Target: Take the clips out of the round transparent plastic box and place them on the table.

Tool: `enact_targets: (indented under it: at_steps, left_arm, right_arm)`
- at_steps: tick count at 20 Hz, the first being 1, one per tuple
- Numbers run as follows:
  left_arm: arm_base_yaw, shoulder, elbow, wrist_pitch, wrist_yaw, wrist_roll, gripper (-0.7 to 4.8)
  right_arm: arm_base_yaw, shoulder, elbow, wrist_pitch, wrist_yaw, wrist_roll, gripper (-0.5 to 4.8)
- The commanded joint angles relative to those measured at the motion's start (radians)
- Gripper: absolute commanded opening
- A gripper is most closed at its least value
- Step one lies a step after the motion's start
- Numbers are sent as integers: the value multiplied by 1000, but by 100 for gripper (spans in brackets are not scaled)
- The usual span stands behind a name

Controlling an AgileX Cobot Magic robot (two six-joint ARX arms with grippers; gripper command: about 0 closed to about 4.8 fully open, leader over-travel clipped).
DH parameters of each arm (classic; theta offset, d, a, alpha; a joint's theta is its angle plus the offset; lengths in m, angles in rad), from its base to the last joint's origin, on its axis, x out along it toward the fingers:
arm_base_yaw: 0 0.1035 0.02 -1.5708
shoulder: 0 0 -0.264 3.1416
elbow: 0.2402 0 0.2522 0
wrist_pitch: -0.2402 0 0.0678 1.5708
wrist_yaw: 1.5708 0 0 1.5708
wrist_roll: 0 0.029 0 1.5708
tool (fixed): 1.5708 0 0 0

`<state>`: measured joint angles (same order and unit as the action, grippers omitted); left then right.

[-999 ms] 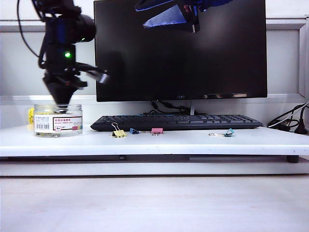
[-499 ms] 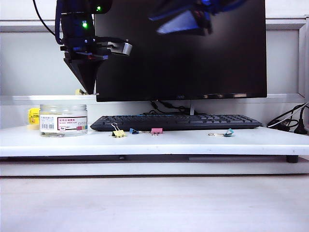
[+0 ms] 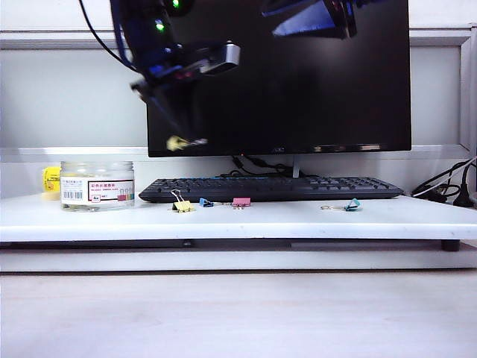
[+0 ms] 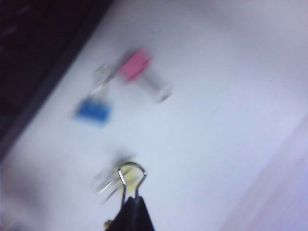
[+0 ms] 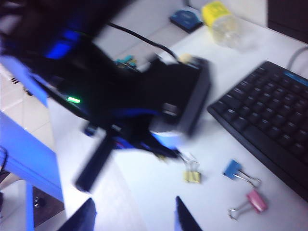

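The round transparent plastic box (image 3: 98,185) stands at the left of the table (image 3: 298,220); it also shows in the right wrist view (image 5: 228,32). My left gripper (image 3: 179,139) hangs above the table right of the box, shut on a yellow clip (image 3: 177,142). In the left wrist view the gripper (image 4: 132,211) pinches that clip's wire handle (image 4: 131,177). Another yellow clip (image 3: 181,204) lies on the table below it (image 5: 192,175). My right gripper (image 5: 135,219) is open and empty, high in front of the monitor (image 3: 317,16).
A blue clip (image 3: 206,202), a pink clip (image 3: 241,201) and a teal clip (image 3: 350,205) lie before the black keyboard (image 3: 272,188). The monitor (image 3: 298,89) stands behind. A yellow roll (image 3: 51,179) sits behind the box. Cables (image 3: 447,190) lie at the far right.
My left gripper rose out of the box and swung right with a yellow clip in it. The box shifted slightly right. My right gripper drifted right along the top.
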<state>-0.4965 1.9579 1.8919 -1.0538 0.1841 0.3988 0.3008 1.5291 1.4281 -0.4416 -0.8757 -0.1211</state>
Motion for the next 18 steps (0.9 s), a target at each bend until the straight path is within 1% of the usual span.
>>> enact_targets:
  at_steps: [1,3,7,9,10,11,12,16,18]
  left_arm:
    - [-1,70,2,39,63,-20,-6]
    - [-3,128,2,62,65,-47,-6]
    - [-21,214,2,80,64,-51,-6]
    - [-42,223,2,121,50,-51,1]
    - [-45,223,7,129,45,-55,29]
    - [-49,216,10,140,37,-55,143]
    - [-49,211,10,140,34,-55,156]
    - [-49,174,10,136,-5,-53,156]
    - [-49,122,10,147,-8,-32,156]
  right_arm:
    - [1,-8,6,-10,-13,-2,212]
    - [1,-8,6,-19,-15,-2,212]
    - [1,-8,6,-34,-18,-4,212]
    - [1,-8,6,-34,-18,-6,212]
    - [1,-8,6,-34,-18,-6,212]
    - [1,-8,6,-33,-18,-7,212]
    - [1,-8,6,-33,-18,-7,212]
    - [1,-8,6,-33,-18,-6,212]
    - [1,-8,6,-32,-18,-6,212]
